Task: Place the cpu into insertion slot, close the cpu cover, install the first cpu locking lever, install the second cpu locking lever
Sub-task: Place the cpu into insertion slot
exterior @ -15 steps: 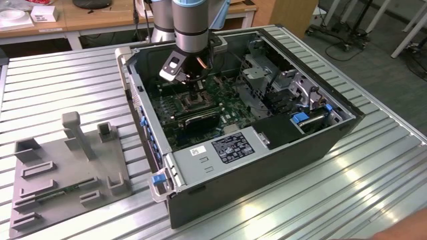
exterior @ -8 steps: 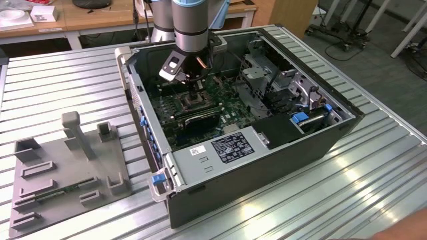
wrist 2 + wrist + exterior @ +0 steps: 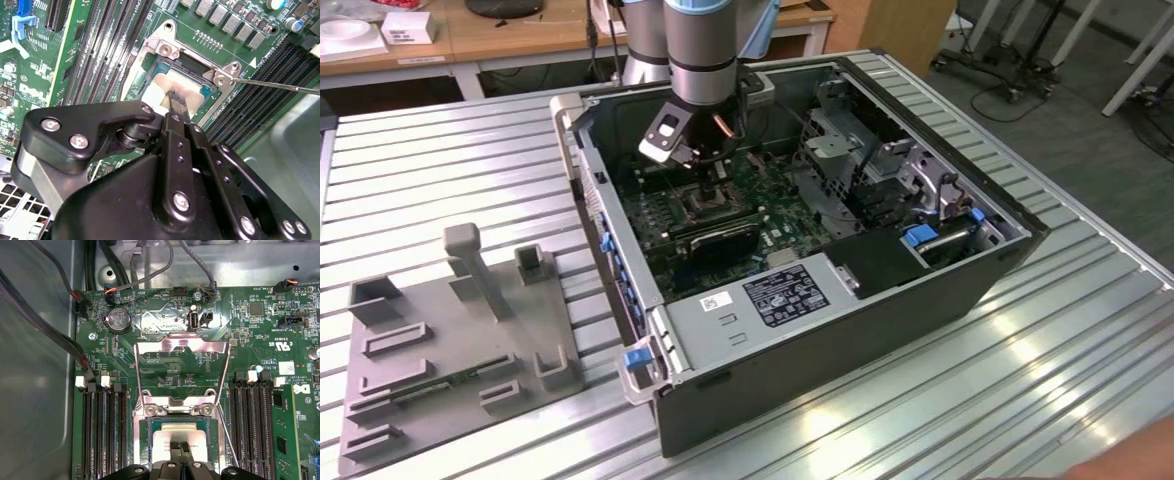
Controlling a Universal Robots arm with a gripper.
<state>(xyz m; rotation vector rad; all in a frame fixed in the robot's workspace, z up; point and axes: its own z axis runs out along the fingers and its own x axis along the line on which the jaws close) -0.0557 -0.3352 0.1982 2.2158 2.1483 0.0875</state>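
- the gripper (image 3: 180, 447) reaches down into the open computer case (image 3: 881, 300); its pincer is narrow, the two fingertips (image 3: 175, 446) almost together with nothing seen between them
- the tips sit over the middle of the cpu (image 3: 161, 439); whether they press on its silver top cannot be told
- the cpu lies flat inside the insertion slot (image 3: 138, 435), level with the metal rim
- the cpu cover (image 3: 182, 346) stands open, tilted up from its hinge at the slot's edge, with the green motherboard (image 3: 250, 335) showing through its window
- a thin wire lever (image 3: 280, 86) juts out from one corner of the slot, unlatched
- long black memory slots (image 3: 105, 430) flank the slot on both sides
- in the exterior view a grey fixture plate (image 3: 454, 340) lies on the table (image 3: 1067, 380), beside the case on the exterior view's left
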